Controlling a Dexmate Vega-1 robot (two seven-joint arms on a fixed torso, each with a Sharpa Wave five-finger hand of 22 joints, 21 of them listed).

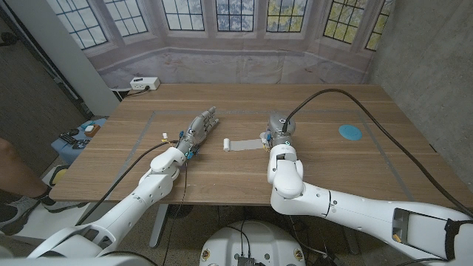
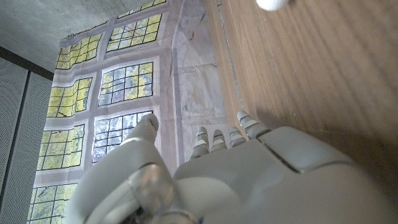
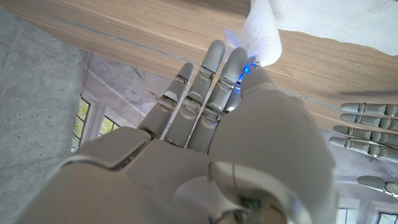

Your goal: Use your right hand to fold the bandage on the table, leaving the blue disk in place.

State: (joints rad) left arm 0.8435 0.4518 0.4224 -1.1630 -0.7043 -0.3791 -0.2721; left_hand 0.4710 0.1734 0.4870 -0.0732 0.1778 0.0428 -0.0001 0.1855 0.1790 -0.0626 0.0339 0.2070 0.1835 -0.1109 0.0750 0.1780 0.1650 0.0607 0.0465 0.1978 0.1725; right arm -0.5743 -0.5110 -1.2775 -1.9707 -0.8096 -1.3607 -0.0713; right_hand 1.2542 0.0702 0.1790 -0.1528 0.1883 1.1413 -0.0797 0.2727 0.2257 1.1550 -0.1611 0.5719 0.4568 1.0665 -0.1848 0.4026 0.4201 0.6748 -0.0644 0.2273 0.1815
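Currently we see the bandage [image 1: 240, 144] lying as a white strip at mid-table, one end rolled at its left, the other end at the right hand [image 1: 276, 131]. In the right wrist view, we see the right hand's thumb and a finger [image 3: 231, 70] pinching the bandage's end [image 3: 264, 37] and lifting it off the table [image 3: 124, 28]; the other fingers reach out straight and close together. The left hand [image 1: 199, 127] lies just left of the bandage, apart from it, fingers extended side by side and holding nothing; in the left wrist view its fingertips [image 2: 214, 140] point along the wood. The disk [image 1: 349, 132] sits on the table well to the right of the right hand.
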